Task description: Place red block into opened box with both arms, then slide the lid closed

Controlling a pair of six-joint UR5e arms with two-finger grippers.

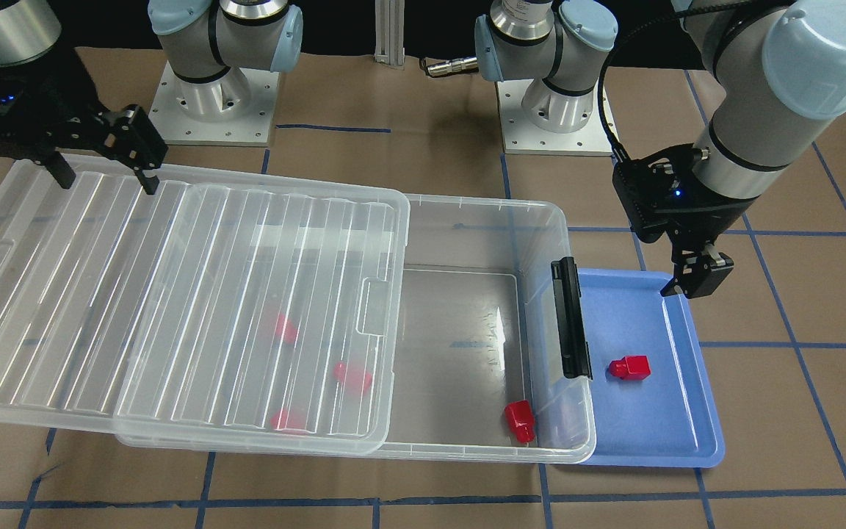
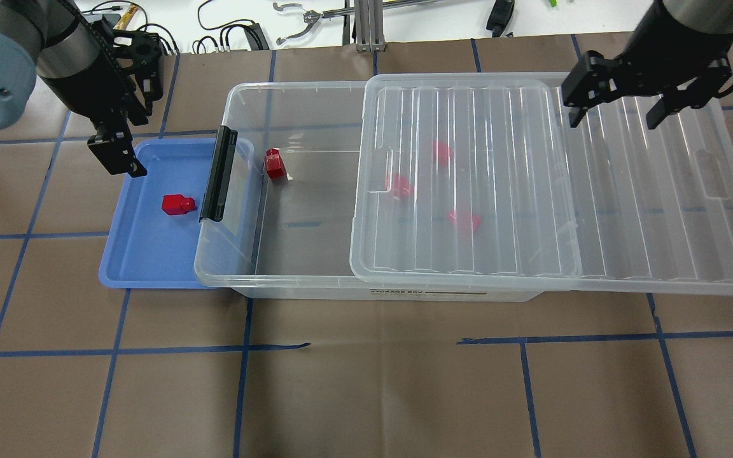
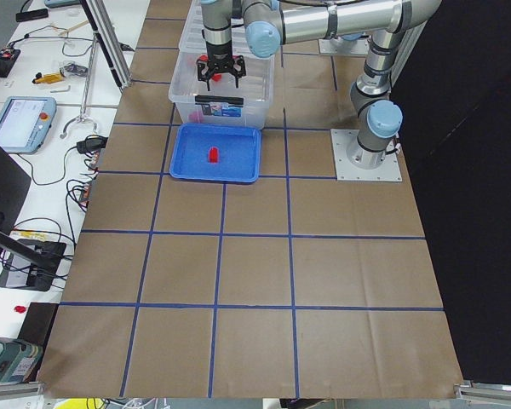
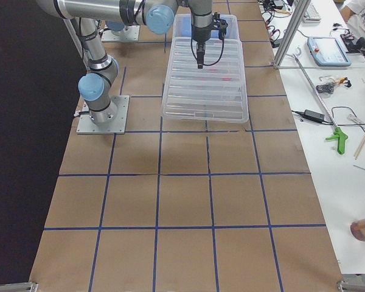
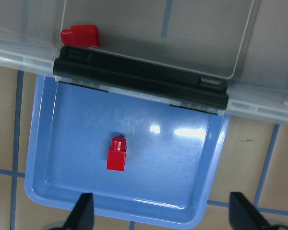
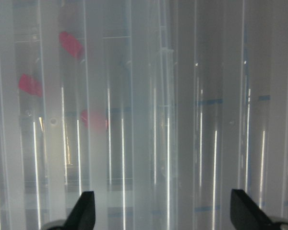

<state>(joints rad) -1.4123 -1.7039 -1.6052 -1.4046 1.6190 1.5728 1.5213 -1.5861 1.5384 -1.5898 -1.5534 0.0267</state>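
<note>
One red block (image 2: 177, 204) (image 1: 630, 366) (image 5: 117, 153) lies on the blue tray. My left gripper (image 2: 118, 159) (image 1: 698, 275) (image 5: 162, 203) hangs open above the tray's outer edge and holds nothing. The clear box (image 2: 290, 89) (image 1: 482, 202) has its black latch (image 2: 218, 173) (image 5: 139, 81) facing the tray. Another red block (image 2: 274, 164) (image 1: 520, 422) sits in the box's uncovered end. Three more show blurred under the ribbed lid (image 2: 532, 191) (image 1: 173, 294), which covers about half the box and overhangs its far end. My right gripper (image 2: 614, 114) (image 1: 107, 180) (image 6: 163, 201) is open just above the lid.
The blue tray (image 2: 150, 267) butts against the box's latch end. Both arm bases (image 1: 214, 95) (image 1: 555, 103) stand behind the box. Brown paper with a blue tape grid covers the table. Cables and tools (image 2: 315, 16) lie past its near edge.
</note>
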